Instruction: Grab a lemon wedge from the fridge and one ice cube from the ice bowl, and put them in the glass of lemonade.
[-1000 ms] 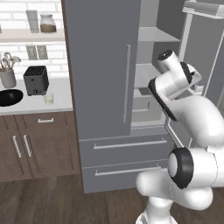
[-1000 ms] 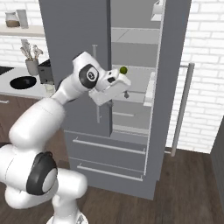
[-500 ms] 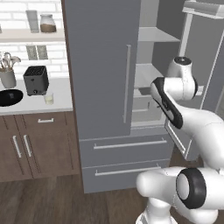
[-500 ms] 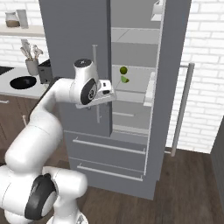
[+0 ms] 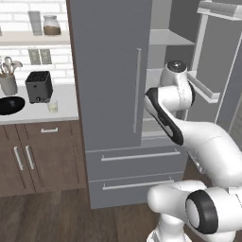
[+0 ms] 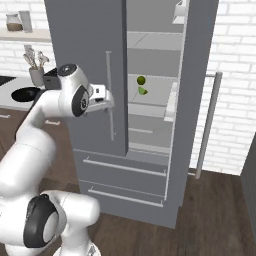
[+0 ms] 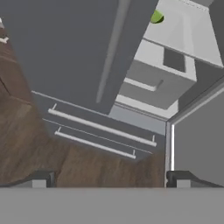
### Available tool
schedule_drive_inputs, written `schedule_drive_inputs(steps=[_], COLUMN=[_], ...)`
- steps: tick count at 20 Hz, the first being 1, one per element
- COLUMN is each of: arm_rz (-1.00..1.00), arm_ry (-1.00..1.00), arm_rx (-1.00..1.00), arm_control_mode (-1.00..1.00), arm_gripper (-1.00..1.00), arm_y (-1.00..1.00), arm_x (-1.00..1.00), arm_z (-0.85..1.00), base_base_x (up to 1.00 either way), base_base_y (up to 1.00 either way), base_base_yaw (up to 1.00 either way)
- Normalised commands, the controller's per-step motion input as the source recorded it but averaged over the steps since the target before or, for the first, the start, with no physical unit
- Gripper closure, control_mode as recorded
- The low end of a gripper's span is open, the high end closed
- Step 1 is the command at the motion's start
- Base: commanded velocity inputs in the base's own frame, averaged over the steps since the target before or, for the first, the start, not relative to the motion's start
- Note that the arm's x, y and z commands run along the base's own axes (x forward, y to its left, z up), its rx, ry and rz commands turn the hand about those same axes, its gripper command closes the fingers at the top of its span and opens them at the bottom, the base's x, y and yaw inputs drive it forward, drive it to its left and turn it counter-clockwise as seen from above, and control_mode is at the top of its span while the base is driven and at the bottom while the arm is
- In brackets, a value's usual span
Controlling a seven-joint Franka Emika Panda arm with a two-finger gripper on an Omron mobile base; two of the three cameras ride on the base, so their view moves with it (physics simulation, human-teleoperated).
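The empty pincer (image 7: 109, 179), spread wide, could hit the closed fridge (image 6: 95, 75) door before reaching the lemon wedge (image 6: 143, 91).

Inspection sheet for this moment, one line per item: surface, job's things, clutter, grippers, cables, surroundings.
Surface: pale grey countertop left of the fridge, over brown cabinets.
Job's things: tall grey fridge, right door swung open; tiny bright green lemon wedge on an inner shelf below a dark olive round fruit; wide black ice bowl and small clear glass of lemonade on the counter; ice cube too small to tell.
Clutter: black toaster, grey utensil holder.
Grippers: gripper open, empty, pointing down at the fridge drawers and floor.
Cables: nothing seen.
Surroundings: white brick wall, shelf with jars, wood floor.
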Motion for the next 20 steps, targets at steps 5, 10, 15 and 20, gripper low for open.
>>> schedule_drive_inputs(steps=[5, 10, 15, 20], arm_rz=[-0.35, -0.3, -0.15, 0.08], arm_ry=[-0.14, -0.22, -0.11, 0.01], arm_rx=[0.16, 0.29, 0.11, 0.18], arm_control_mode=[-1.0, -1.0, -1.0, -1.0], arm_gripper=[-1.0, -1.0, -1.0, -1.0], arm_y=[0.51, 0.1, -0.08, -0.01], arm_x=[0.72, 0.64, 0.18, 0.46], arm_z=[0.06, -0.28, 0.04, 0.06], base_base_x=[0.0, 0.0, 0.0, 0.0], base_base_y=[0.0, 0.0, 0.0, 0.0], base_base_yaw=[0.0, 0.0, 0.0, 0.0])
